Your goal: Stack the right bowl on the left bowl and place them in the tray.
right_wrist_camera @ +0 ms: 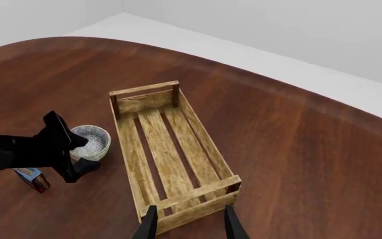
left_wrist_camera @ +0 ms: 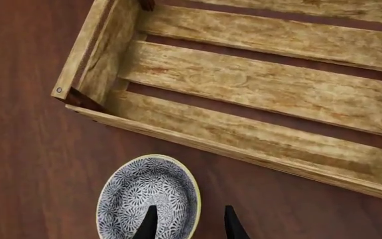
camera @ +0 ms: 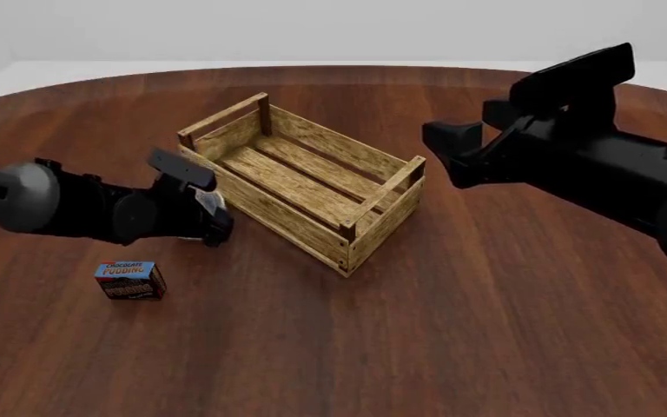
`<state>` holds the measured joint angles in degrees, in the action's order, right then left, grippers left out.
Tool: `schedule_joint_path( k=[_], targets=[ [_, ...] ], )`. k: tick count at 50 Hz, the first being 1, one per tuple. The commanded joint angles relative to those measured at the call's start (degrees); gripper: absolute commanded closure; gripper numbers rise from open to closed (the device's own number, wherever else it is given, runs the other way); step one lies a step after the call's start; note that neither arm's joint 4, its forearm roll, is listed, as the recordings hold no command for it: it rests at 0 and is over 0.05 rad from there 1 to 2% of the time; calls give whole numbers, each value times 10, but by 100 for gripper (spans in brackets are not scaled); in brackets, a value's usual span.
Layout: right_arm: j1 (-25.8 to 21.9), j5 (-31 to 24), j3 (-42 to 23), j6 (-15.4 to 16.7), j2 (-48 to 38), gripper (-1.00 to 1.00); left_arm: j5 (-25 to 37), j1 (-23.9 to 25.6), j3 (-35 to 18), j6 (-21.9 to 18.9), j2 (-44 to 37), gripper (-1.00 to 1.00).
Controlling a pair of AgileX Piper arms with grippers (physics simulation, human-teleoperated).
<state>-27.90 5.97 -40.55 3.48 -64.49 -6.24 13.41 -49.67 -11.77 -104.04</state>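
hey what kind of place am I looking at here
Likely a simulated tabletop test scene, not a real room: a bare round wooden table, blank pale walls, and only a slatted crate, a patterned bowl and a small pudding box.

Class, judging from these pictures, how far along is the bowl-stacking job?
Done: seemingly the stacking, as just one spot holds a bowl, beside the crate. In hand: the left gripper, open, straddles the bowl's rim. Left: lifting the bowls into the crate, whose slats are bare. The right gripper hangs open.

Blue-grey floral speckle on the white bowl [left_wrist_camera: 147, 196] — light-wood tray [camera: 306, 178].
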Motion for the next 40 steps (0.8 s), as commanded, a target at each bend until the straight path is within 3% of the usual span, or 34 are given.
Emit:
schedule_joint_path(
  k=[1,7,8,28,40],
  targets=[
    [0,1,0,0,-2,-100,-13,-1,6,1,-30,-100],
    [0,1,0,1,-2,-100,-17,2,8,5,-36,-100],
    [-1,1,0,1,-3,-100,-19,1,10,3,-37,100],
    [0,0,1,1,1,-100,-10,1,14,10,-11,100],
    [-2,-2,2,1,6,-100,16,-9,15,6,46,100]
  ],
)
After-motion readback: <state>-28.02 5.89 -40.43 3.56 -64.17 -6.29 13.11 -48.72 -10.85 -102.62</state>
